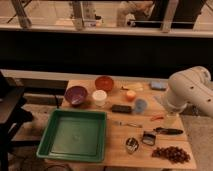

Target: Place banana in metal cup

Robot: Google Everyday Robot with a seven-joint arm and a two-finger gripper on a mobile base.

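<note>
Your gripper [149, 137] appears to be the pale end of the white arm, well above the right middle of the table [117, 155]. You cannot tell whether it is open or closed, or whether it holds anything. To its left and much nearer the front edge stands the metal cup [131, 144], apart from it as far as you can see. To the right, a brown heap [172, 153] lies at the table's corner; what it is made of is hard to make out. Further back you have a thin utensil-like item [125, 123], a flat black object [121, 108], a pale blue cup [140, 105] and an orange cup [130, 95]. The banana [132, 87] lies at the back of the table, just behind the orange cup and well apart from the metal cup. A white cup [99, 97], a purple bowl [76, 95] and a red-orange bowl [104, 82] sit to the left of it, with a green tray [50, 131] in front. The arm is cut off by the right edge.
</note>
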